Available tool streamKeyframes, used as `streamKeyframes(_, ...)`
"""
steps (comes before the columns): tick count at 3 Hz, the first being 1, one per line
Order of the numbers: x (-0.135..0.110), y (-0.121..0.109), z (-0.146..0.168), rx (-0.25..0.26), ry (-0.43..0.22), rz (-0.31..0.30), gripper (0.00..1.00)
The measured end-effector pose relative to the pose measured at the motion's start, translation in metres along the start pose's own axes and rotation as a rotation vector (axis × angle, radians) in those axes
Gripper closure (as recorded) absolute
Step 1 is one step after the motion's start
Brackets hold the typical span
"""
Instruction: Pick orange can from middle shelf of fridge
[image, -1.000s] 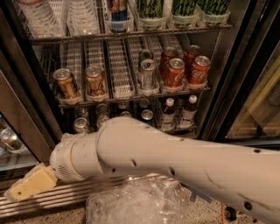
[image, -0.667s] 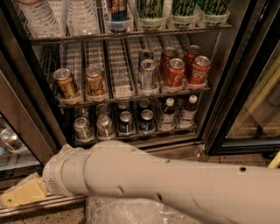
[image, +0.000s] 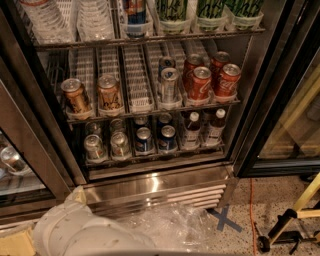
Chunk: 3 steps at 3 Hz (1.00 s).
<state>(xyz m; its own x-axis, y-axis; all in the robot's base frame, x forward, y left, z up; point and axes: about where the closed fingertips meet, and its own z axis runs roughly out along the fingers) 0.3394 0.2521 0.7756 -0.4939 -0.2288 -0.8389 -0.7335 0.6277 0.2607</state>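
Observation:
The fridge (image: 155, 186) stands open in front of me. Its middle shelf (image: 136, 75) is a wire rack with pale ridged lane dividers. The orange can (image: 76, 96), orange-brown with darker markings and a silver lid, stands upright at the shelf's front left. A similar orange can with paler markings (image: 109, 93) stands just to its right. My white arm (image: 85, 235) fills the bottom left corner. Only beige parts of both my gripper (image: 12, 243) fingers show at the bottom left, one at the edge and one above the wrist, far below the can and well apart from it.
A silver can (image: 169, 84) and several red Coca-Cola cans (image: 201, 83) stand on the middle shelf's right half. The lower shelf (image: 150, 156) holds silver and blue cans and small bottles. Crumpled clear plastic (image: 172, 225) lies on the floor. A yellow-and-black stand (image: 292, 220) is at the right.
My arm has dropped down and to the left. It no longer covers the lower shelf and grille, and the gripper has slid to the bottom left edge.

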Motion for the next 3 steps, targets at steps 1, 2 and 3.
streamKeyframes(1, -0.005, -0.013, 0.003, 0.097, -0.072, -0.014, 0.00)
streamKeyframes(2, -0.027, -0.040, 0.010, 0.178, -0.162, -0.043, 0.00)
streamKeyframes(3, -0.059, -0.078, 0.017, 0.270, -0.266, -0.059, 0.00)
